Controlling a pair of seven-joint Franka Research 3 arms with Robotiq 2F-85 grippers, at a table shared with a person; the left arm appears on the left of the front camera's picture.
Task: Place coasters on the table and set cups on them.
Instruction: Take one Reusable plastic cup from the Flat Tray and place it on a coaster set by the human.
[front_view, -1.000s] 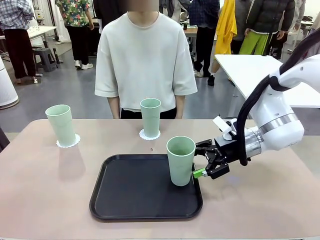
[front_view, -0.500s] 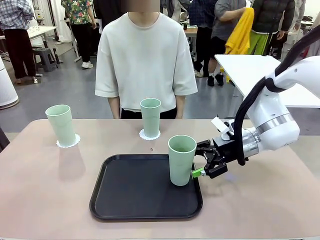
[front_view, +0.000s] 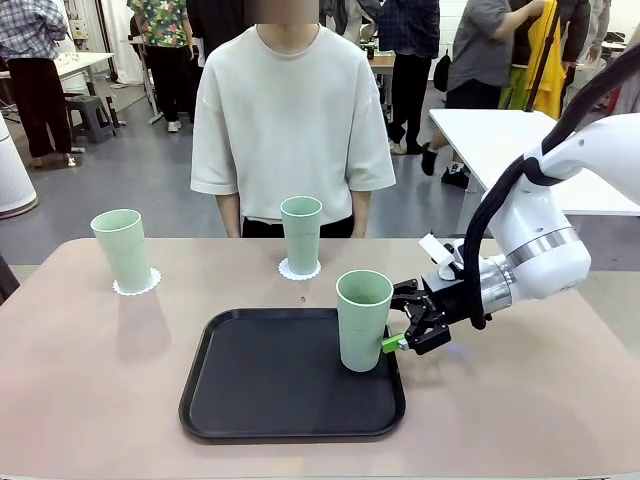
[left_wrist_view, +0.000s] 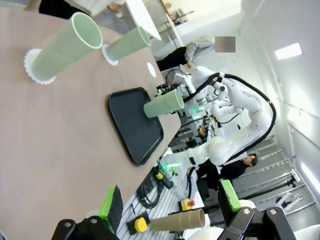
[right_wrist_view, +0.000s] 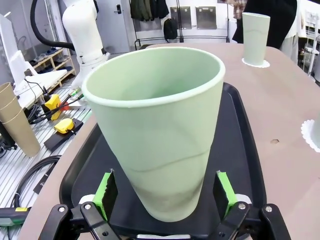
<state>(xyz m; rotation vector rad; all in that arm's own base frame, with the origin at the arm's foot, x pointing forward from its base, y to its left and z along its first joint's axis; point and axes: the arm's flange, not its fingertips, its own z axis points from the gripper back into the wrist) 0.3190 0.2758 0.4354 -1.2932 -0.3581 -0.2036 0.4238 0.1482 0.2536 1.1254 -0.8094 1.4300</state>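
Across the beige table (front_view: 90, 390) a person in a pale T-shirt (front_view: 290, 115) is seen standing at the far edge, where two cups are set upright on coasters, one (front_view: 122, 250) on a coaster (front_view: 137, 285) near the far left corner and one (front_view: 301, 234) on a coaster (front_view: 299, 269) at the middle. A third cup (front_view: 362, 320) is seen upright at the right edge of the black tray (front_view: 280, 385), with the right gripper (front_view: 412, 330) placed wide open around its lower part, green pads (right_wrist_view: 105, 188) just beside its sides without clamping. The left gripper (left_wrist_view: 170, 205) is held well off the table's left edge, jaws wide and empty.
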